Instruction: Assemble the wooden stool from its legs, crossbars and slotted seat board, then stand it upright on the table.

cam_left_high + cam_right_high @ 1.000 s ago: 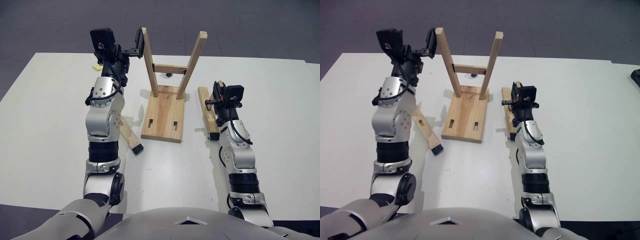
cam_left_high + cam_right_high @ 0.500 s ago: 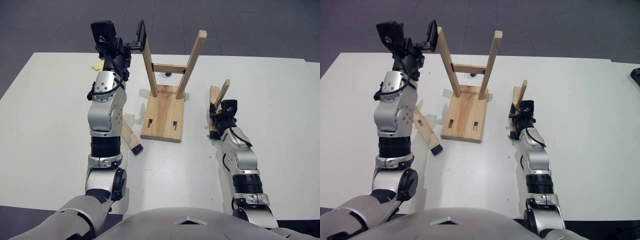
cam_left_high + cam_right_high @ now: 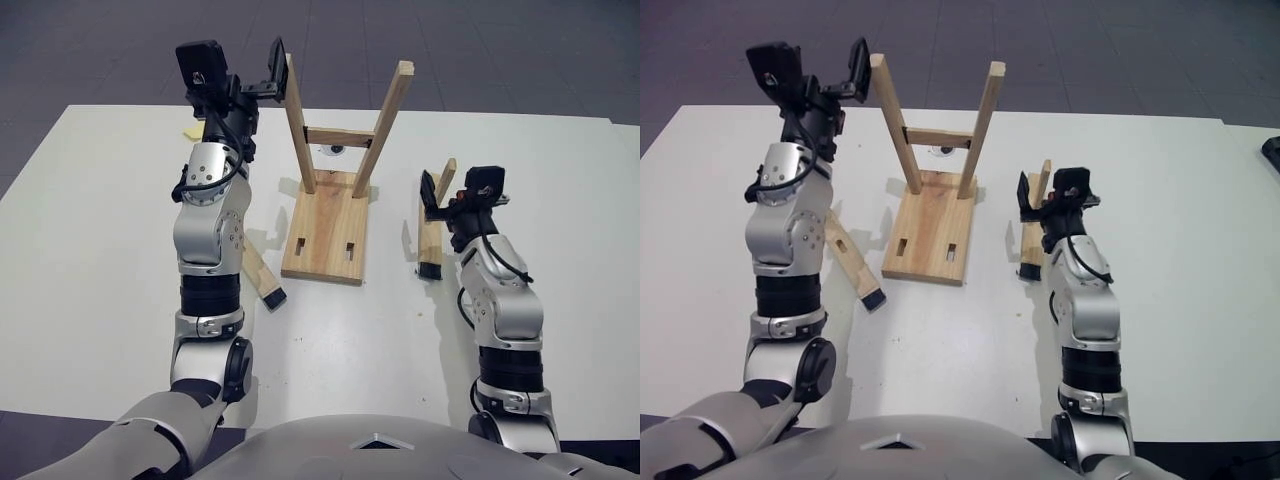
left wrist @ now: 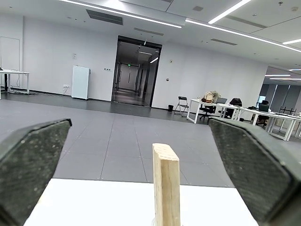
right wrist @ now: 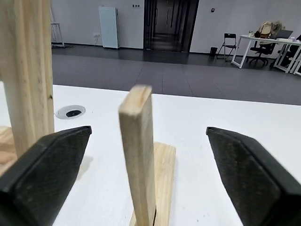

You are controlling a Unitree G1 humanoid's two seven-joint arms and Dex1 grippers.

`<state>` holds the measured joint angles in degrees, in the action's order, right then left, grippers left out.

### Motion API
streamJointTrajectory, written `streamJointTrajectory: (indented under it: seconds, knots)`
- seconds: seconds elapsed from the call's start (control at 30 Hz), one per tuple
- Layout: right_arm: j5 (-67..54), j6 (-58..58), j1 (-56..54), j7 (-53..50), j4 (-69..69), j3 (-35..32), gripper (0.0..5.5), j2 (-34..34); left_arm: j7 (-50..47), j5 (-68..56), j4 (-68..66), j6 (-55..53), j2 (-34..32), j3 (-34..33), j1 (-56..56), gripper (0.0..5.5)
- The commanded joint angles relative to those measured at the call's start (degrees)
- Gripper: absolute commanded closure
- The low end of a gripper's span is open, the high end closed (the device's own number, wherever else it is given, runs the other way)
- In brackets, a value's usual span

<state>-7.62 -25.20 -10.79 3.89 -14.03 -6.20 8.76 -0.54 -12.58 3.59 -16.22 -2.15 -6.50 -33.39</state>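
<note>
The slotted seat board [image 3: 325,240] lies flat on the white table [image 3: 100,230]. Two legs [image 3: 299,125] [image 3: 386,125] stand upright in its far end, joined by a crossbar [image 3: 340,137]. My left gripper [image 3: 279,82] is open beside the top of the left leg [image 4: 165,183]. Right of the board, another leg [image 3: 430,240] lies flat, and a short wooden piece [image 5: 138,155] rises from it. My right gripper [image 3: 1038,196] is open on either side of that piece. A further leg [image 3: 262,280] with a dark end lies under my left arm.
A round cable hole [image 3: 337,150] sits in the table behind the standing legs. A yellow note [image 3: 193,132] lies at the far left. A dark object [image 3: 1272,150] shows at the table's right edge. Bare tabletop stretches to the left, right and front of the board.
My right wrist dipped low half a second ago and has risen again. The short piece beside it now stands up. My left gripper stays at the top of the left leg.
</note>
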Motion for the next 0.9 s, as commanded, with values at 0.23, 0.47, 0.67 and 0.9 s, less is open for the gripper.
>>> streamJointTrajectory:
  seconds: [0.23, 0.47, 0.67, 0.9]
  knots:
    - [-2.6, 2.4, -10.2, -1.3, 5.1, -4.3, 0.11, 0.0, -0.8, 0.1, -0.4, 0.3, 1.2, -0.4, 0.6, 0.1]
    - [-2.9, 7.4, -17.7, -4.3, 15.4, -6.1, 0.11, -1.2, -0.8, 0.2, -1.3, 0.4, 1.5, -0.6, 0.4, 0.1]
    - [-2.8, 9.6, -20.8, -5.6, 18.9, -6.1, 0.11, -1.7, -1.0, 0.2, -1.8, 0.3, 1.3, -1.0, 0.1, 0.1]
    - [-2.0, 10.4, -24.0, -6.3, 25.1, -4.5, 0.11, -2.9, -1.6, 0.4, -2.2, 0.3, 1.6, -1.0, 0.1, 0.1]
